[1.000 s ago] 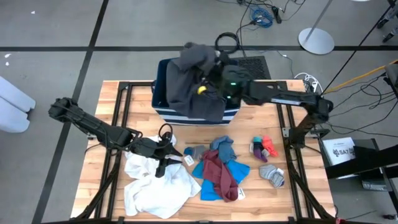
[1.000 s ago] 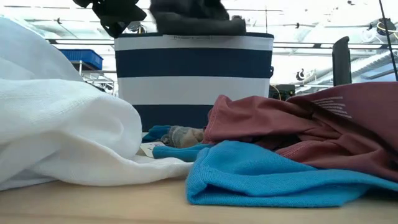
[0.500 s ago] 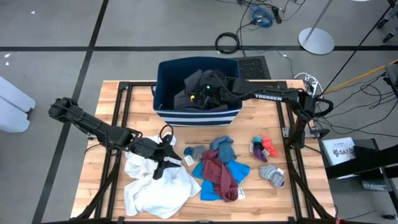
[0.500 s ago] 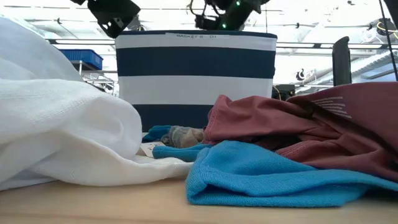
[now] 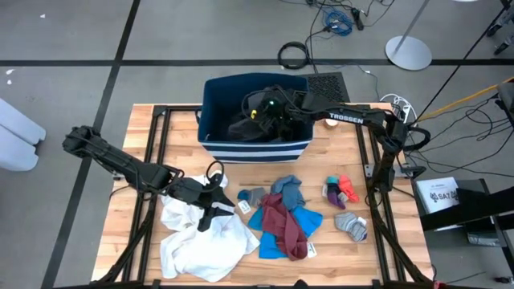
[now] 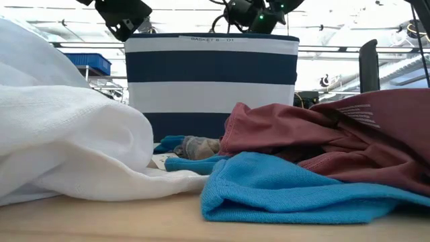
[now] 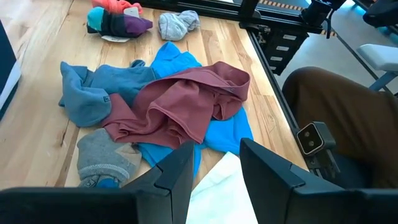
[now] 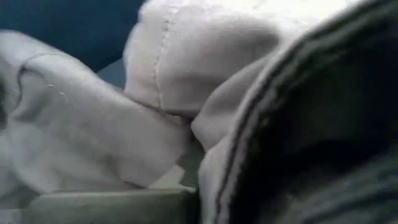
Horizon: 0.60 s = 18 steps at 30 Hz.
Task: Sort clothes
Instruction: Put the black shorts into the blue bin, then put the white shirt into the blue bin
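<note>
Wooden table (image 5: 173,132) on a black frame, sitting on a grey floor with cables (image 5: 337,18) trailing beyond the far edge. Low view: a bright room behind the bin, a blue crate (image 6: 91,64) at the back. Left wrist view: a person's brown trouser leg (image 7: 339,118) beside the table.

Navy bin with white stripes (image 5: 213,112) sitting at the table's far edge. Dark grey garment (image 5: 249,124) lying inside it.

Right gripper (image 5: 269,112) reaching down into the bin among the dark grey fabric; its wrist view is filled with grey cloth (image 8: 112,124) pressed close. Cannot tell how far its fingers are parted.

Left gripper (image 5: 215,205) hovering over the white garment (image 5: 197,241), fingers parted with a narrow gap, gripping nothing.

Maroon garment (image 7: 186,102) lying on the bright blue garment (image 7: 217,134). Grey socks (image 5: 352,225) and a red piece (image 5: 345,189) lying toward the right side.
</note>
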{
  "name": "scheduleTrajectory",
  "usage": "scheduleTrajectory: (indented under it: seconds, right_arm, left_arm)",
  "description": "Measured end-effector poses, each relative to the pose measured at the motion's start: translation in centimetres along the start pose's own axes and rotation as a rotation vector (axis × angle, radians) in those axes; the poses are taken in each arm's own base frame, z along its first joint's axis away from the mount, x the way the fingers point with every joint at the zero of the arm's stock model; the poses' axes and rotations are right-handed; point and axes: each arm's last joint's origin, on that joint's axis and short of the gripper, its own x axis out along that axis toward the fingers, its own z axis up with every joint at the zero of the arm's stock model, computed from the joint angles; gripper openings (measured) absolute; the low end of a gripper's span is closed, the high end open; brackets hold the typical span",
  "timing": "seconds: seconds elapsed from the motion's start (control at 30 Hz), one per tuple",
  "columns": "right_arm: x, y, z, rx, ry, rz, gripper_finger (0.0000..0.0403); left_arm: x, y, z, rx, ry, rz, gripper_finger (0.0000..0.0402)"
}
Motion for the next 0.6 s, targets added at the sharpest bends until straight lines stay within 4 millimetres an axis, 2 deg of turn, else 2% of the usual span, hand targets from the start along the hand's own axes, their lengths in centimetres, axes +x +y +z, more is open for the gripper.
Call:
scheduleTrajectory:
  seconds: [0.17,0.3,0.43,0.6]
  right_arm:
    - [-0.9,0.1,0.6,0.013,0.022,0.076,0.0139]
    - [-2.8,-0.1,1.8,0.008,0.038,0.111,0.0192]
    - [-6.1,-0.6,3.7,0.012,0.016,0.119,0.0222]
    - [-11.4,-1.4,5.8,0.019,-0.035,0.133,0.0232]
  left_arm:
    - [0.0,0.0,0.0,0.001,-0.001,0.000,0.0139]
    - [0.0,0.0,0.0,0.001,-0.001,0.001,0.0139]
    - [0.0,0.0,0.0,0.001,0.000,0.001,0.0139]
    - [0.0,0.0,0.0,0.002,0.000,0.001,0.0139]
